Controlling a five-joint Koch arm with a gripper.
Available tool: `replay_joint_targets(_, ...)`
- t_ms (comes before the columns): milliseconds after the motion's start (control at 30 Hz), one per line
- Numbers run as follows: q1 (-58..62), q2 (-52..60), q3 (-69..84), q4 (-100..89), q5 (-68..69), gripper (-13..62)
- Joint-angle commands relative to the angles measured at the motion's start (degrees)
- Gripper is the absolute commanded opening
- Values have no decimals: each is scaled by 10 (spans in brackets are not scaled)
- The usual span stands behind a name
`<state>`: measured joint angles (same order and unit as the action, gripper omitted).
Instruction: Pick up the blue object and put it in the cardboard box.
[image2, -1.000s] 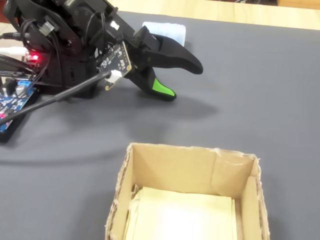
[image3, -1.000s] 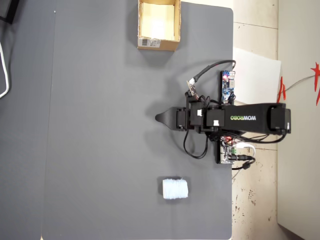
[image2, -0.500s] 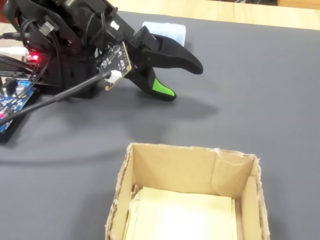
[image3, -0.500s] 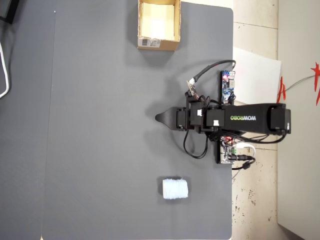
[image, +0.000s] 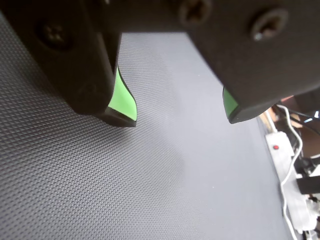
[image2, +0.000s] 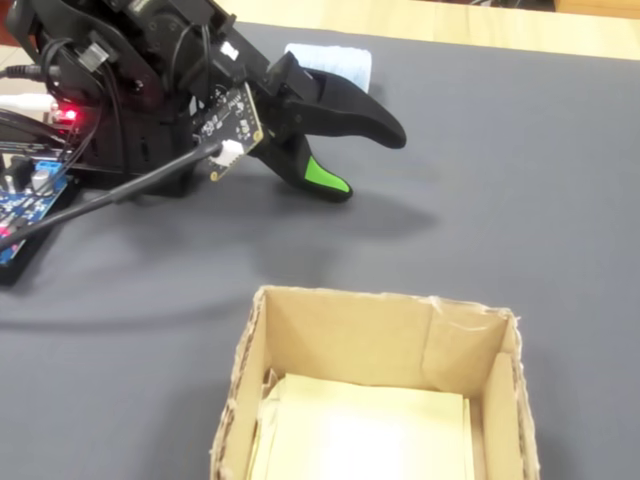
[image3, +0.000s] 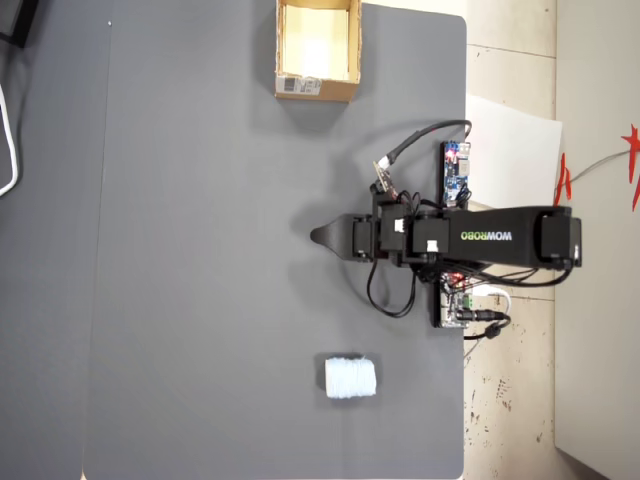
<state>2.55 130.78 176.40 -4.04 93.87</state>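
The blue object (image3: 350, 377), a pale blue textured roll, lies on the dark mat near the bottom of the overhead view. In the fixed view the blue object (image2: 335, 57) shows partly behind the arm. The cardboard box (image3: 340, 90) stands open at the mat's top edge, a white label on its flap. In the fixed view the cardboard box (image2: 340, 335) is in the foreground, its inside pale yellow. My gripper (image: 180, 119) is open over bare mat, green pads apart, nothing between them. The gripper (image3: 320, 236) sits between the two things, apart from both. In the fixed view the gripper (image2: 368, 163) hangs just above the mat.
The arm's base with a blue circuit board (image3: 455, 175) and cables sits at the mat's right edge in the overhead view. A white power strip (image: 280, 150) with cords lies beyond the mat. Light wood (image2: 450, 20) borders the far edge of the mat.
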Motion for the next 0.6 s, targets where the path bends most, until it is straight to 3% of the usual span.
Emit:
replay_joint_targets(0, -2, 49, 23, 19, 7, 341)
replay_joint_targets(567, -179, 49, 6, 18, 9, 339)
